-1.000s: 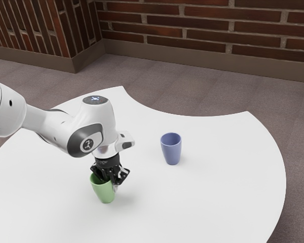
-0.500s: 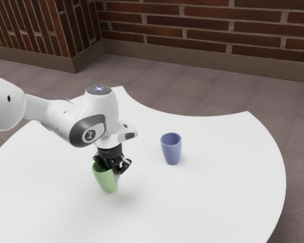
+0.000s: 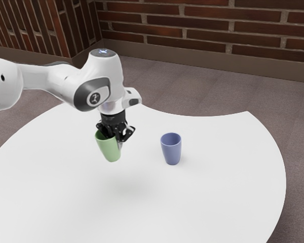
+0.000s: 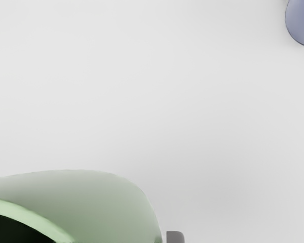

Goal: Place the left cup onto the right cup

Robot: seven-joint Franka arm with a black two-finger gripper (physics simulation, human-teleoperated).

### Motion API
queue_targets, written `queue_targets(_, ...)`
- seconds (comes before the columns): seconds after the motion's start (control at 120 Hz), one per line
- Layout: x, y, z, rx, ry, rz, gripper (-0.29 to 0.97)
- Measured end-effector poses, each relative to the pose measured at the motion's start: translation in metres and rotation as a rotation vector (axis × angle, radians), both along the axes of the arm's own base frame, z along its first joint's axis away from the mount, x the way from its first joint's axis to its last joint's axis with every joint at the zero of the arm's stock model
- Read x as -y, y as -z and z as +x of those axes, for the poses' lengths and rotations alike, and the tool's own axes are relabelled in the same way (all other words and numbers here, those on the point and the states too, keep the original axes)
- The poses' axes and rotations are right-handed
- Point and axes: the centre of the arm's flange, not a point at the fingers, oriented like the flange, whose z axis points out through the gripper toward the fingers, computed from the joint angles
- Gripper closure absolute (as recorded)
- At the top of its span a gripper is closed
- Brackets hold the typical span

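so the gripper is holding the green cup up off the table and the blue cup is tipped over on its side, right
Not quite: the blue cup stands upright on the table, mouth up, as the exterior view shows. The gripper does hold the green cup clear of the table.
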Motion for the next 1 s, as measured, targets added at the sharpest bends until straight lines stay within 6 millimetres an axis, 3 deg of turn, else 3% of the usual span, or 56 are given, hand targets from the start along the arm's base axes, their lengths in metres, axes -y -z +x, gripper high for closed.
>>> queue_targets(0.158, 0.0, -0.018, 0.022, -0.008, -0.002, -0.004, 0.78)
queue_targets(0.642, -0.004, -0.035, 0.079, -0.01, 0.026, -0.012, 0.78)
queue_targets(0.783, 0.005, -0.041, 0.09, -0.014, 0.049, -0.021, 0.78)
queue_targets(1.0, 0.038, -0.047, 0.09, -0.032, 0.107, -0.04, 0.78)
